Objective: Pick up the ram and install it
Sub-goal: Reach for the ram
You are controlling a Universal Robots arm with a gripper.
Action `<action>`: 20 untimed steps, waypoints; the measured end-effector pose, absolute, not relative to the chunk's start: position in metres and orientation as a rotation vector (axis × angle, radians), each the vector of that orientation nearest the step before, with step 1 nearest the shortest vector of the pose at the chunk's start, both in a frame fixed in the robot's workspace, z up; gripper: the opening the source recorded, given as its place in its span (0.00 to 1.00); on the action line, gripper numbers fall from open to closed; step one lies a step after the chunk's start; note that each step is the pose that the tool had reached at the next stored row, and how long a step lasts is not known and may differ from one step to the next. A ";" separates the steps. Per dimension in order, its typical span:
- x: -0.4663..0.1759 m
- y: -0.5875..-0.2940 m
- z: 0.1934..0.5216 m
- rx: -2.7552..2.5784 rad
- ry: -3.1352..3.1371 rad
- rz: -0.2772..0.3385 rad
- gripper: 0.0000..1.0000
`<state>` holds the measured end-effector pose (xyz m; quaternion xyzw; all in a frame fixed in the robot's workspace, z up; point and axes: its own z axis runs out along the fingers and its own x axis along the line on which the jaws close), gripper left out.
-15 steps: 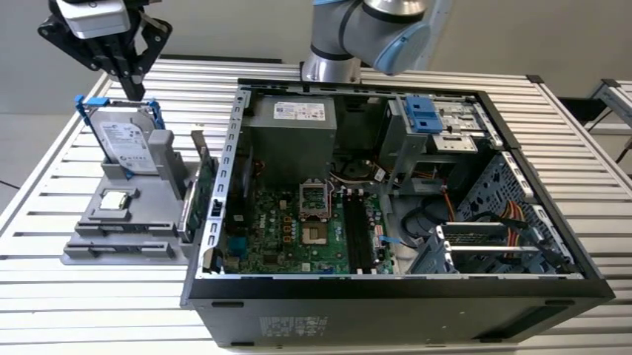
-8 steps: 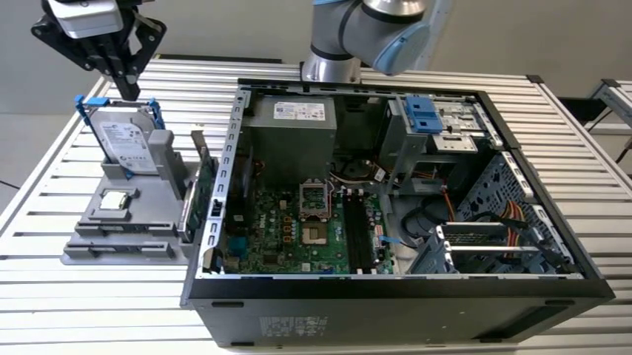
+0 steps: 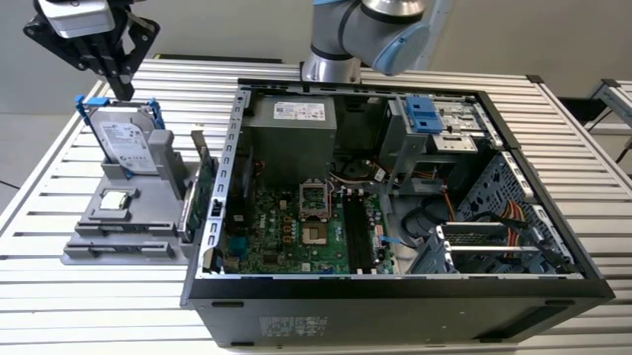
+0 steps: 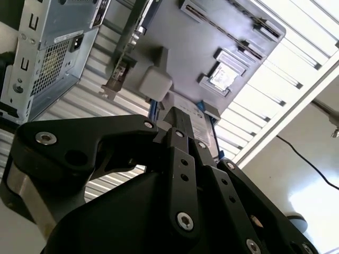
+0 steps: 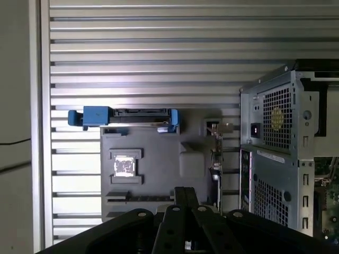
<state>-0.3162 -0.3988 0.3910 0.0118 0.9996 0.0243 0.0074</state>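
Hand (image 3: 126,92) over slatted metal table (image 3: 99,310), grey floor (image 5: 18,79) alongside.

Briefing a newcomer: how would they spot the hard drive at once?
On the slatted table, a grey parts holder sits at the exterior view's left of the open computer case. The hard drive stands upright at its far end: a silver slab in a blue frame, unlike the flat square chip and the green card nearby.
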 end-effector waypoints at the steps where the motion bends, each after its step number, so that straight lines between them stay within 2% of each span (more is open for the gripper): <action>1: -0.317 -0.399 0.391 0.036 3.126 0.076 0.00; 20: -0.334 -0.399 0.391 0.023 3.126 0.076 0.00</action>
